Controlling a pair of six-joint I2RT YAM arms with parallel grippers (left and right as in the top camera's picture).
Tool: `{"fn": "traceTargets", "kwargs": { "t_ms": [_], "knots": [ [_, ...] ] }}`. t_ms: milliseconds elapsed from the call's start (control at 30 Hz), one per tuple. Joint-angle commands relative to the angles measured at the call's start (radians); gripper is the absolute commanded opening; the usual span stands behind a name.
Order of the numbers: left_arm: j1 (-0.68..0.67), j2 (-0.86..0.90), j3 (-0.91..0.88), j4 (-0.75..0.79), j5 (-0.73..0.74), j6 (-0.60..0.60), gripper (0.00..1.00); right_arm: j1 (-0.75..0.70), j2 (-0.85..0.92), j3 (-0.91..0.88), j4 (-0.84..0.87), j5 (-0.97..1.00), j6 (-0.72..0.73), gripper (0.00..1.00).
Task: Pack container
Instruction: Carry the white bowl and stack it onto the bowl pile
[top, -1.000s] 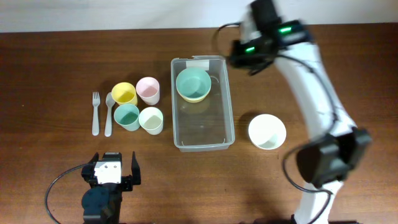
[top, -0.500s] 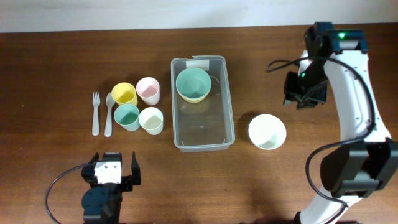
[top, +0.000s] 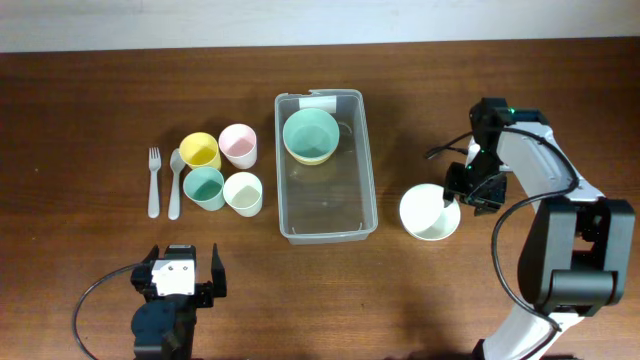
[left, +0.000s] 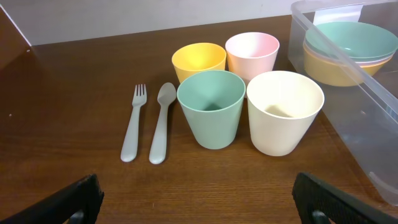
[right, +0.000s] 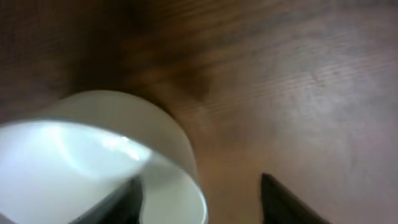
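Note:
The clear container (top: 368, 190) stands mid-table with a stack of bowls, teal on top (top: 310, 135), at its far end. The left wrist view shows its wall (left: 373, 118) at the right. A white bowl (top: 430, 212) sits on the table to the container's right. My right gripper (top: 453, 194) is at that bowl's right rim. In the right wrist view the gripper (right: 205, 200) is open and straddles the white bowl's rim (right: 186, 155), one finger inside and one outside. My left gripper (top: 183, 264) rests open near the front edge, holding nothing.
Left of the container stand a yellow cup (top: 199, 150), a pink cup (top: 238, 144), a teal cup (top: 204, 186) and a cream cup (top: 243, 192). A grey fork (top: 154, 182) and spoon (top: 175, 185) lie beside them.
My right arm swung from over the container's far end to the right and down to the white bowl, and its jaws widened. The left arm stayed still.

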Motion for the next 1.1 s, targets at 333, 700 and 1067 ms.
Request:
{"fn": "traceTargets", "kwargs": {
  "t_ms": [333,700,1067],
  "knots": [
    [-0.001,-0.005,-0.008,0.003,0.011,0.016,1.0,-0.036,-0.008,-0.211,0.267,-0.214,0.096,0.06],
    [-0.001,-0.005,-0.008,0.003,0.011,0.016,1.0,-0.053,-0.242,0.149,0.273,-0.615,0.076,0.04],
    [-0.001,-0.005,-0.008,0.003,0.011,0.016,1.0,0.489,-0.135,0.425,0.277,-0.062,0.085,0.05]
  ]
}}
